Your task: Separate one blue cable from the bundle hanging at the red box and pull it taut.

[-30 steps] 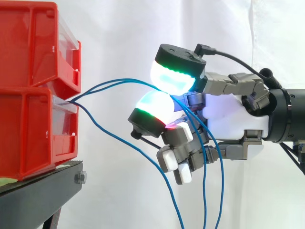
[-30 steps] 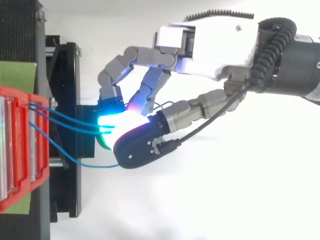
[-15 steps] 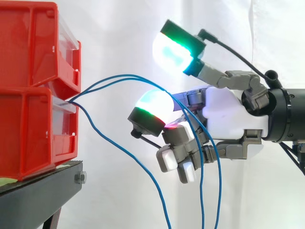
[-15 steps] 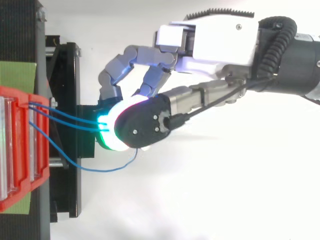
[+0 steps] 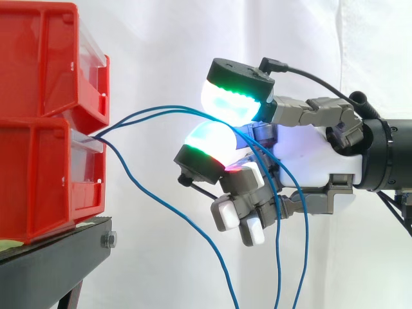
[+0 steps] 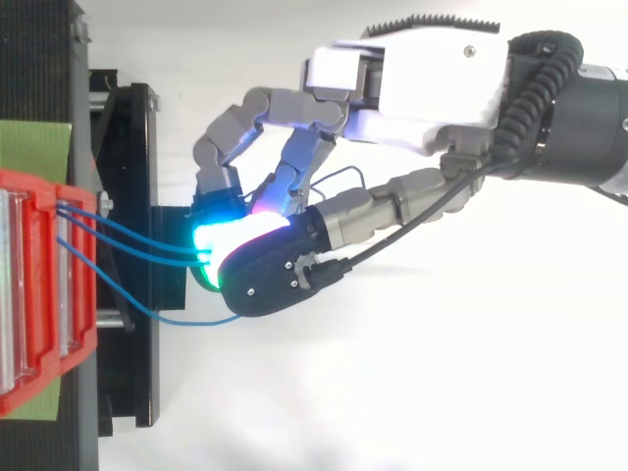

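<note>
Three thin blue cables come out of the lower red box [image 5: 45,174] on the left. Two of them [image 5: 151,114] arch rightward side by side, run between the hand's upper glowing pad [image 5: 232,103] and the lower glowing pad [image 5: 207,143], then drop past the curled fingers. From above, the same pair [image 6: 137,243] reaches the glowing pads. The third cable [image 5: 161,201] sags loose below the hand and also shows in the top view [image 6: 182,321]. The hand [image 5: 312,161] comes in from the right, its thumb lowered onto the pair.
Two red boxes [image 5: 48,64] stand stacked on a black stand [image 5: 58,257] at the left. From above, the stand's black frame [image 6: 128,128] juts toward the hand. A white curtain hangs behind.
Half a second ago the thumb pad was raised well above the two cables. It has come back down onto them, as it was a second ago. The loose third cable swung slightly.
</note>
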You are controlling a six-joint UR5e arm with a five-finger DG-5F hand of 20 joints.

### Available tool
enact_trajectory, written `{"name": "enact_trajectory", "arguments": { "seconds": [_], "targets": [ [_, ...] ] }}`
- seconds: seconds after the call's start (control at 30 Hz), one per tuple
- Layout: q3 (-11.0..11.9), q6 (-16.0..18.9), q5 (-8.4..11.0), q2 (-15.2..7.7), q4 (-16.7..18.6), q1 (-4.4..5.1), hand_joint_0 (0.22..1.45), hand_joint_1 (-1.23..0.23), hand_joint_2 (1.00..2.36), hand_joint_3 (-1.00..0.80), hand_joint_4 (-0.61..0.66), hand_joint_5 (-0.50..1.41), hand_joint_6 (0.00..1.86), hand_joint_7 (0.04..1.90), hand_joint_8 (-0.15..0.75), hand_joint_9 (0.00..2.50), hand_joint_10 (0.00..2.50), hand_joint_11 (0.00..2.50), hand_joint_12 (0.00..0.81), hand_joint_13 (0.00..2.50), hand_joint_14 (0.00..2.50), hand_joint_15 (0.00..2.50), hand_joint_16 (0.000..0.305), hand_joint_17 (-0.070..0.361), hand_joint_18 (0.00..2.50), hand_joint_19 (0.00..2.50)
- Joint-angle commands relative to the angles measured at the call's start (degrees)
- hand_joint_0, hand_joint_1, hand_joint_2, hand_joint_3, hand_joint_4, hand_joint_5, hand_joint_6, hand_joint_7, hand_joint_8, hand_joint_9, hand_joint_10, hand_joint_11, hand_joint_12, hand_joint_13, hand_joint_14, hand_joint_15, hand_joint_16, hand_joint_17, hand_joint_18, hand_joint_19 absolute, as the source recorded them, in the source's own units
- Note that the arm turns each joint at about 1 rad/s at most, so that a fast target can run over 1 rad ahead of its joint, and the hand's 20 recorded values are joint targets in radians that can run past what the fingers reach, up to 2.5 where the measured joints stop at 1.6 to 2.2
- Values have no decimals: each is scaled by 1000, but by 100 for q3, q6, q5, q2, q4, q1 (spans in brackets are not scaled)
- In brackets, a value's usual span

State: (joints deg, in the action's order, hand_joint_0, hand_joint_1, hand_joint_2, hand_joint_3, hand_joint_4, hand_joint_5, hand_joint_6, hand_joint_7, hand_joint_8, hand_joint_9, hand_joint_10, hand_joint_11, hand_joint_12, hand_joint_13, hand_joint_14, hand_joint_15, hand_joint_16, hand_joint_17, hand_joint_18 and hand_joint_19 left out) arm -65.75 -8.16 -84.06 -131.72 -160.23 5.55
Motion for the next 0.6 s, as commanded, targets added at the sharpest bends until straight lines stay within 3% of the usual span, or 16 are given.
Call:
{"name": "enact_trajectory", "arguments": {
  "seconds": [0.0, 0.1, 0.3, 0.57],
  "targets": [
    [1, -1, -6, -3, 0, 7, 695, -817, 1016, -256, 72, -172, 942, 1024, 378, 1054, 12, 1015, 399, 902, 17, 610, 54, 122, 925, 700],
    [1, -1, -6, -3, -8, -2, 739, -836, 1001, -489, 65, -173, 946, 978, 372, 1048, 14, 1011, 391, 891, 19, 603, 53, 118, 917, 696],
    [1, -1, 21, -3, 0, -2, 727, -849, 1000, -500, 59, -167, 938, 1005, 368, 1041, 13, 1008, 384, 886, 19, 594, 51, 115, 903, 696],
    [1, -1, 30, -3, -8, -2, 622, -814, 1000, -500, 110, -146, 926, 1034, 379, 1091, 10, 992, 381, 905, 20, 602, 51, 116, 924, 707]
  ]
}}
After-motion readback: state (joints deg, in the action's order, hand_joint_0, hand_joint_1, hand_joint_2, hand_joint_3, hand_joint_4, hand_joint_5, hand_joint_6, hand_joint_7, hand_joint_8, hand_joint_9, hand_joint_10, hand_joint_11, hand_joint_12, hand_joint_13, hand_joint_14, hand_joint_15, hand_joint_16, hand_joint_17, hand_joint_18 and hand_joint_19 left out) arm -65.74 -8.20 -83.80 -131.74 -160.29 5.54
